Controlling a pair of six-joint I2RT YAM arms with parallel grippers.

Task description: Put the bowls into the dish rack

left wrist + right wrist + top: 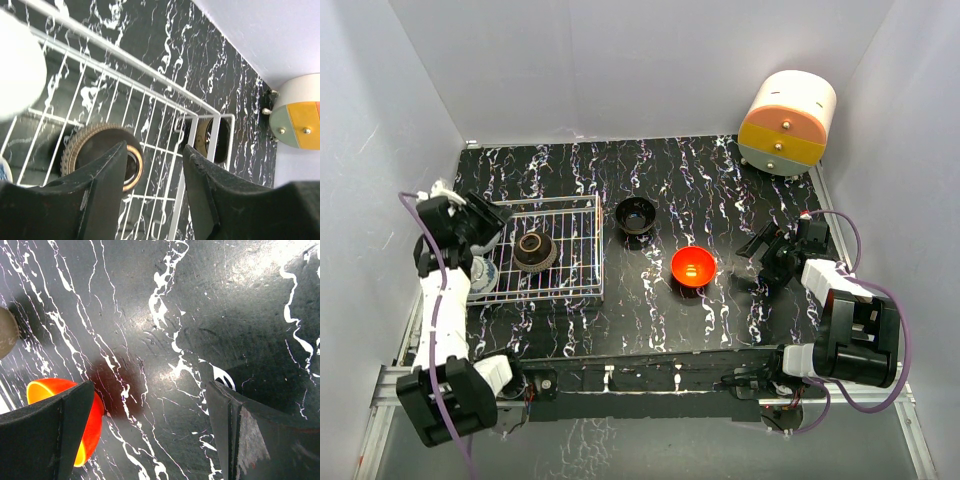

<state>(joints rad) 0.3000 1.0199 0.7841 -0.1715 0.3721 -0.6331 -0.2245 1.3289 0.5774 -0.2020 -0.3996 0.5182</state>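
Both empty, left gripper [154, 150] parted over dish rack [570, 262], right gripper [150, 390] wide

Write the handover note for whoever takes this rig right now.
Left gripper: open, empty, over the dish rack.
Right gripper: open, empty, low over the table, right of the red-orange bowl.
In the rack: brown bowl, upside down; blue-and-white bowl, partly hidden by the left arm.
Outside the rack, on the table: black bowl and the red-orange bowl.
A blurred white shape in the left wrist view may be the white bowl; unconfirmed.
Left to do: load the black and red-orange bowls; check the white one.
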